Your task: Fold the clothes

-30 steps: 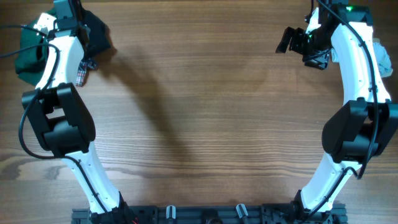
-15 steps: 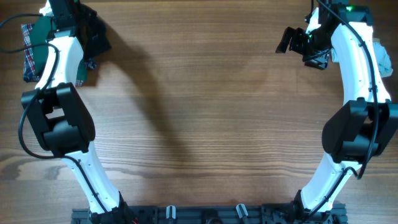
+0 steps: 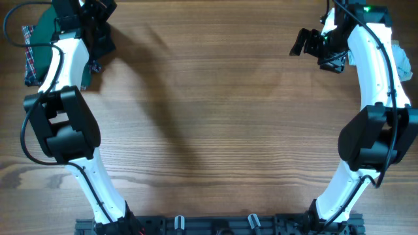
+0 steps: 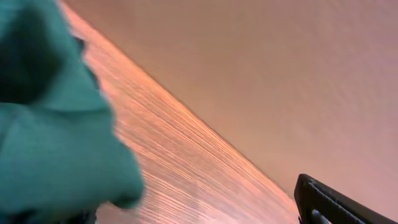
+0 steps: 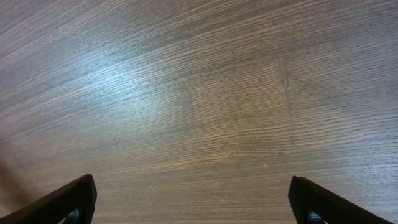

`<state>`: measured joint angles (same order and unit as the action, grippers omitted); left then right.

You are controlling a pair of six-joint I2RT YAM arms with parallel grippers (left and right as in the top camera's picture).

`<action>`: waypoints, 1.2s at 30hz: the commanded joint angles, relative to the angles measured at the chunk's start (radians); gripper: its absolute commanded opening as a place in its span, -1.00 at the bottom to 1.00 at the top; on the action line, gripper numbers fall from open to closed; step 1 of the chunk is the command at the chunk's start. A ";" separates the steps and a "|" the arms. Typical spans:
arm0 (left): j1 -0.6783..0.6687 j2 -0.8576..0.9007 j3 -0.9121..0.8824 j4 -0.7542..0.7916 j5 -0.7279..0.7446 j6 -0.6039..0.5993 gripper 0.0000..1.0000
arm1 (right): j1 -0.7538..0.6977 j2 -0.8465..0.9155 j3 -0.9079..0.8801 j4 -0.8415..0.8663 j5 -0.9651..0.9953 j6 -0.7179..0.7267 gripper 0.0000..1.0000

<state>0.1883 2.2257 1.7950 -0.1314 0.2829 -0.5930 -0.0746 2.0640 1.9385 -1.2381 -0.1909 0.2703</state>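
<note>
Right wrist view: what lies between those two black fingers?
Nothing but bare wooden table; the fingers stand wide apart, as the right wrist view shows.

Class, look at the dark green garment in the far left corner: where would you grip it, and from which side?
Probably a raised fold of the green garment, approached from the table's middle. It lies bunched rather than flat, so folds stand up to pinch. The plaid shirt borders its outer side, where a pinch might catch both.

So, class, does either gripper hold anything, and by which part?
Nothing is clamped. The right gripper is open and empty; the left gripper is open too, green garment bunched over one finger.
</note>
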 commanded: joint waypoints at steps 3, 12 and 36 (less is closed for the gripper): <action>-0.009 -0.061 0.003 0.042 0.254 0.175 0.99 | 0.001 -0.013 0.010 -0.002 -0.010 -0.005 0.99; -0.008 -0.188 0.003 -0.009 0.480 0.332 0.99 | 0.001 -0.013 0.010 -0.004 -0.013 -0.005 0.99; -0.077 -0.021 0.002 -0.407 -0.261 0.114 0.80 | 0.001 -0.013 0.010 0.018 -0.061 0.021 1.00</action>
<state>0.0978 2.1914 1.8000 -0.5457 0.1200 -0.4557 -0.0746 2.0640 1.9385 -1.2240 -0.2359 0.2829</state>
